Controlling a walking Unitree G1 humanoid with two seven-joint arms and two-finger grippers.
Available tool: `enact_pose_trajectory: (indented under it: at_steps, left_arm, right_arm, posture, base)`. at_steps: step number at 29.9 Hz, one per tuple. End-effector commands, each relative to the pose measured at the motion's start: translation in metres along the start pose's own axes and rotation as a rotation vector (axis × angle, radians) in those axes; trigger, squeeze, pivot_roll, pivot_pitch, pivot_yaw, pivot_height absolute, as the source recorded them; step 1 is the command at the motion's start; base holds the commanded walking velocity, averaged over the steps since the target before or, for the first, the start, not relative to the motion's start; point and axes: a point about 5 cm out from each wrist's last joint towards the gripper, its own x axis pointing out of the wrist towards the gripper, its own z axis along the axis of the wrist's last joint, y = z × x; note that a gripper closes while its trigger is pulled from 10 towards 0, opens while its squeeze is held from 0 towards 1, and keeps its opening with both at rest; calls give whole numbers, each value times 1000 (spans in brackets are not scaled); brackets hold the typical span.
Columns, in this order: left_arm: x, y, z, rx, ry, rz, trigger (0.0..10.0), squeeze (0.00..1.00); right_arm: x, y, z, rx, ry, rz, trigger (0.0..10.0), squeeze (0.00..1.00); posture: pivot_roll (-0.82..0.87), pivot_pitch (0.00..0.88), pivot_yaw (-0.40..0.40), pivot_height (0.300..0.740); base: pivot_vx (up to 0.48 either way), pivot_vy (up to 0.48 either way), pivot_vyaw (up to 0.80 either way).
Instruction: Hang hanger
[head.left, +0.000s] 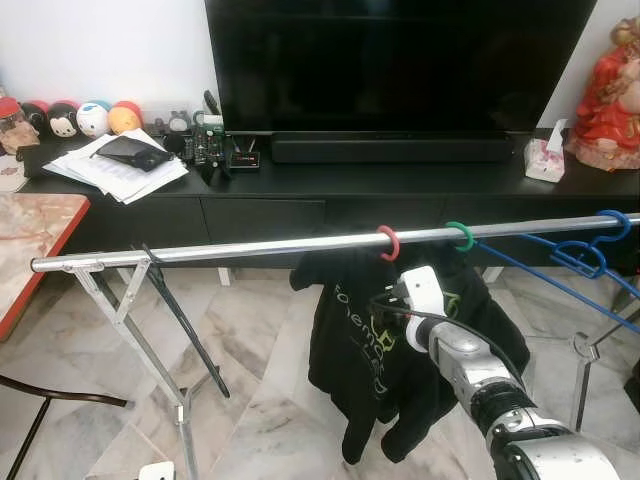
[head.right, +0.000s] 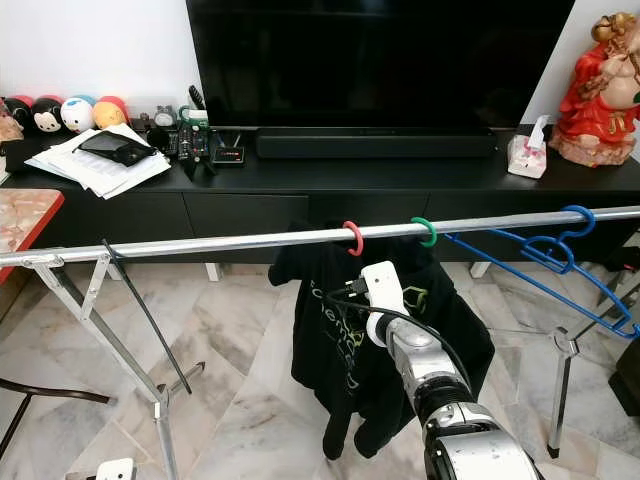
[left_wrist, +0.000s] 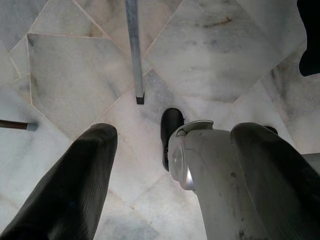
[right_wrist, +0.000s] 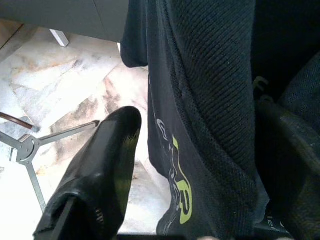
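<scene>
A black shirt with green print (head.left: 345, 345) hangs from a red hanger hook (head.left: 388, 242) on the silver rail (head.left: 200, 251). A green hook (head.left: 459, 236) sits on the rail just to its right, its hanger hidden behind the shirt. My right arm (head.left: 455, 350) reaches up to the shirt just below the rail. In the right wrist view my right gripper (right_wrist: 200, 170) is open, with shirt fabric lying between its black fingers (right_wrist: 100, 175). My left gripper (left_wrist: 170, 180) hangs idle and open above the marble floor.
Blue hangers (head.left: 585, 255) hang at the rail's right end. A black strap (head.left: 180, 315) drapes over its left part, above the rack's legs (head.left: 130, 330). Behind stands a black TV console (head.left: 400, 185) with papers, toys and a tissue box. An orange table (head.left: 30, 240) is at left.
</scene>
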Motion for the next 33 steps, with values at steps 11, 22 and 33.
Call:
enact_pose_trajectory:
  at_steps: [11,22,33]
  left_arm:
    - [-1,0,-4,-15,18,0,10000,0]
    - [-1,-1,-4,-16,17,-2,10000,0]
    - [0,0,-4,-10,21,-2,10000,0]
  right_arm:
    - [2,4,-2,0,11,-3,0,0]
    - [2,3,-3,17,0,-18,0,0]
    - [3,7,-6,18,3,-5,0,0]
  posture:
    - [-22,0,-38,740]
    - [-21,0,-39,740]
    - [-20,0,-39,740]
  base:
    - [0,0,0]
    - [0,0,0]
    - [0,0,0]
